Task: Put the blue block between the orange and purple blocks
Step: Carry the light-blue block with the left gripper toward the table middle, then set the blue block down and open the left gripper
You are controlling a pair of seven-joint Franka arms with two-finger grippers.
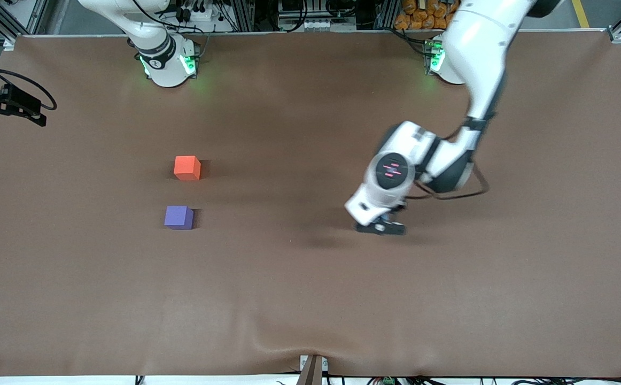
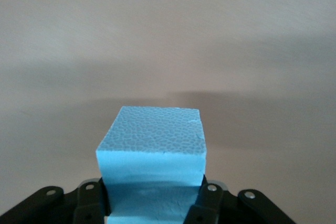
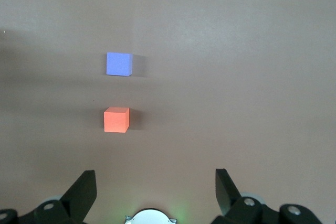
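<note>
Your left gripper (image 2: 152, 203) clamps the small sky-blue matte cube (image 2: 152, 150) over bare brown table (image 1: 310, 294); the orange-red matte cube (image 1: 187, 168) sits well apart, farther from the front camera than the violet-purple matte cube (image 1: 178, 217). Your right gripper (image 3: 152, 190) waits high above them, fingers spread.

In the front view, the small sky-blue matte foam cube (image 2: 152, 153) is completely hidden beneath the left arm's white wrist housing, and only the dark underside of the left end effector (image 1: 381, 228) shows. In the left wrist view, the picture's edge cuts off the cube's lower part and the black fingers (image 2: 89, 203) pressed against its sides. The right end effector (image 3: 155, 192) is partly cut off by the left edge of the front view; the right wrist view shows only its spread fingertips, cut at the edge.
</note>
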